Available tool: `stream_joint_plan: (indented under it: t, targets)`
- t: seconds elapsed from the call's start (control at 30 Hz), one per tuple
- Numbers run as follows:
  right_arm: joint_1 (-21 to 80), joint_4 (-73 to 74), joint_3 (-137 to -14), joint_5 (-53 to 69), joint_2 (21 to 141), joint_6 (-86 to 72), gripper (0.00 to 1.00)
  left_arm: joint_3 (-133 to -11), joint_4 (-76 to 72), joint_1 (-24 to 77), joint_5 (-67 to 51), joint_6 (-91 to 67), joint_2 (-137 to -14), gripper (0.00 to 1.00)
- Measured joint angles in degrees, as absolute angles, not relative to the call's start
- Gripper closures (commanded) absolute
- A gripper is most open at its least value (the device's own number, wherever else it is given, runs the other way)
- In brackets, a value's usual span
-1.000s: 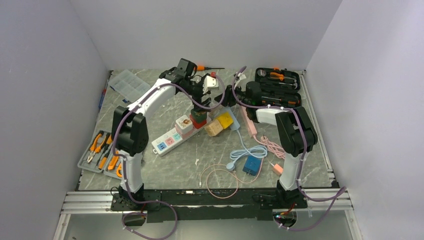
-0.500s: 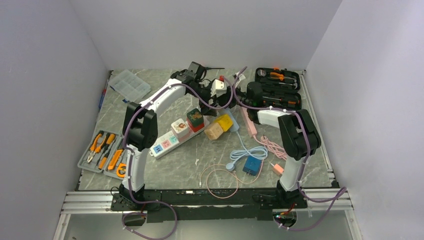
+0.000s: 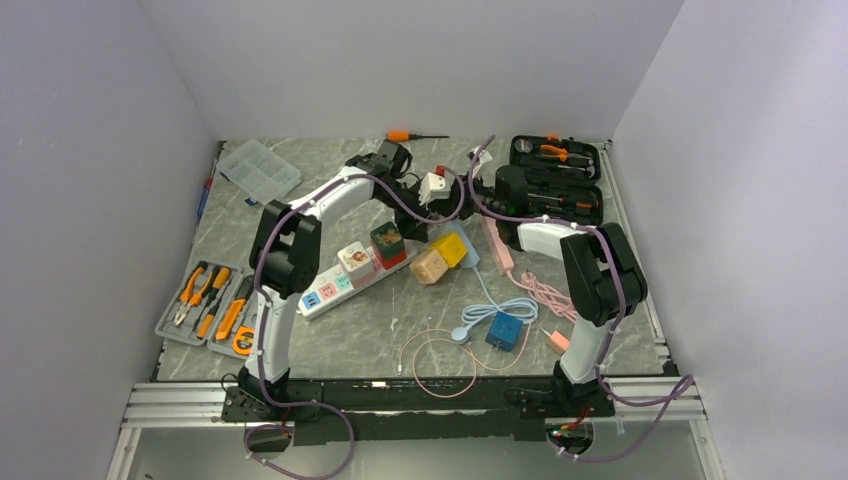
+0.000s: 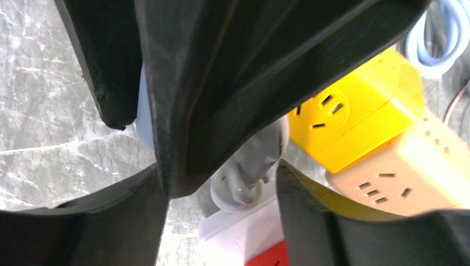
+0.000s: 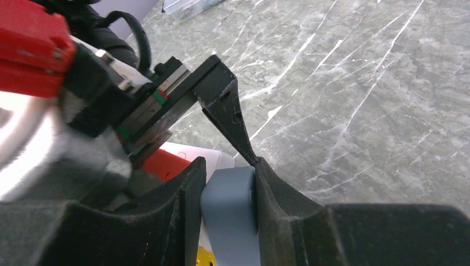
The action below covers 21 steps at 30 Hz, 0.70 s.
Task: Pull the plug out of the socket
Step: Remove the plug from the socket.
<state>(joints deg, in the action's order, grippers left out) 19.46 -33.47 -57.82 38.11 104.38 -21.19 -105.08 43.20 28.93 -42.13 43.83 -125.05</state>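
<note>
Grey-blue plastic shows between the right gripper's [image 5: 228, 166] fingers: a rounded grey-blue block [image 5: 230, 216], clamped upright over the back half of the table [image 5: 360, 83], midway between its side edges. Plug or socket, I cannot tell. Just beside it the left gripper [image 4: 221, 180] hangs with fingers apart, holding nothing. Under its gap lie a pale grey cord end [image 4: 244, 177] and the white power strip's [image 4: 238, 235] end. A yellow socket cube [image 4: 354, 105] and a beige cube [image 4: 399, 177] touch each other nearby.
</note>
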Motion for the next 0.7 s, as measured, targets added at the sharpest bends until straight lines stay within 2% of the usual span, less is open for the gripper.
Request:
stream_joint_plan:
  t: [0.07, 0.17, 0.37, 0.43, 0.5, 0.57, 0.63, 0.7]
  targets:
    - [19.38, -33.56, -57.45, 38.09, 104.01, -21.17, 1.0, -104.14, 42.57, 28.62, -42.15, 43.05, -125.05, 0.52]
    - [19.35, -33.91, -57.43, 38.09, 104.01, -21.21, 1.0, -102.37, 40.88, 27.94, -43.0, 41.34, -125.05, 0.54]
    - [19.35, -35.75, -57.41, 38.79, 104.01, -22.61, 1.0, -102.26, 40.91, 27.73, -47.27, 40.66, -125.05, 0.27]
    - [19.35, -36.36, -57.41, 39.24, 104.01, -23.0, 1.0, -102.35, 40.86, 27.73, -48.71, 40.64, -125.05, 0.25]
    - [19.35, -36.77, -57.39, 39.64, 104.01, -23.2, 1.0, -102.35, 40.71, 27.64, -49.69, 40.62, -125.05, 0.35]
    - [19.35, -37.15, -57.23, 39.72, 104.01, -23.4, 1.0, -102.35, 40.88, 27.51, -50.63, 40.49, -125.05, 0.51]
    - [19.35, -37.43, -56.95, 39.72, 104.01, -23.44, 1.0, -102.48, 41.78, 27.53, -51.68, 40.71, -125.05, 0.72]
    - [19.35, -37.63, -56.64, 39.86, 104.01, -23.44, 1.0, -102.96, 42.96, 27.57, -51.75, 41.41, -125.1, 0.99]
